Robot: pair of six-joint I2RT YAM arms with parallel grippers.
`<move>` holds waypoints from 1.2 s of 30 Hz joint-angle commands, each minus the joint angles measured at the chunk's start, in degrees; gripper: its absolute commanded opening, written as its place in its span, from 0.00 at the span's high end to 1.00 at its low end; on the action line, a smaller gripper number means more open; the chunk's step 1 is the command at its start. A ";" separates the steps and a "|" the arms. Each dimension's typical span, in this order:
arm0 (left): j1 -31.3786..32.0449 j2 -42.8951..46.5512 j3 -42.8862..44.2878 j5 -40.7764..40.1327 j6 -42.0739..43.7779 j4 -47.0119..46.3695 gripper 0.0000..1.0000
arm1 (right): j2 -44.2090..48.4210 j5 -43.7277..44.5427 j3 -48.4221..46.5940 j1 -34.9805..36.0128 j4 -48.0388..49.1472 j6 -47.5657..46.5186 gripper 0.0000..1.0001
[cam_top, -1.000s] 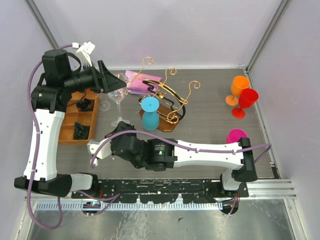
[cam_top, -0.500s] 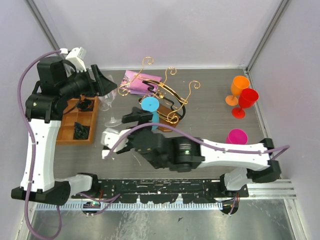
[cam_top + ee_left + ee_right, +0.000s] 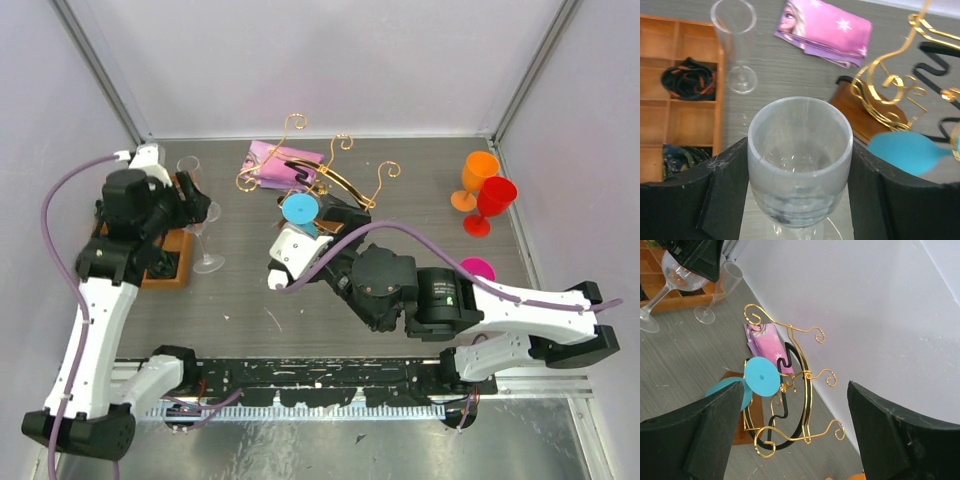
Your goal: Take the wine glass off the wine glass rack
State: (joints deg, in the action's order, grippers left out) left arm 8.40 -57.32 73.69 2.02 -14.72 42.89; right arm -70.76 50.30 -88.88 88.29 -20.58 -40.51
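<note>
Top view: left gripper (image 3: 192,208), mine, clenched on the bowl of the wine glass (image 3: 207,262); a second ago this glass was close against the rack (image 3: 335,185), and it now stands well to the left, just beside the tray (image 3: 165,270); right gripper (image 3: 315,232), shut down by the glass's foot a second ago, now released and swung over toward the rack; a blue glass (image 3: 300,209) hangs there upside down.

Left wrist view: wine glass (image 3: 799,160) upright between my two fingers (image 3: 722,197), pads against the bowl on both sides; beyond it a flute (image 3: 735,35), the tray (image 3: 695,112), a pink packet (image 3: 827,30); rack (image 3: 885,85) and blue glass (image 3: 910,150) apart on the right.

Right wrist view: right gripper (image 3: 795,386) spread wide, nothing between the jaws; rack (image 3: 790,385) straight ahead with the blue glass (image 3: 761,376) on its rail; wine glass (image 3: 672,275) far off at upper left, tilted, in the left gripper (image 3: 697,255); whether its foot touches the table I cannot tell.

Judgement: the wine glass is clear of the rack; what remains seems only to set it down.
</note>
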 commanded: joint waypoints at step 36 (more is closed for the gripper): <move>10.22 -8.11 -50.65 -38.32 12.07 -91.48 0.36 | 9.95 -7.82 10.61 -13.32 5.98 6.80 0.00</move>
State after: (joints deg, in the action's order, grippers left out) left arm 18.15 -64.93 24.64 -33.45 -2.98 -38.11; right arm -60.77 43.97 -77.84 75.64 -16.75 -35.35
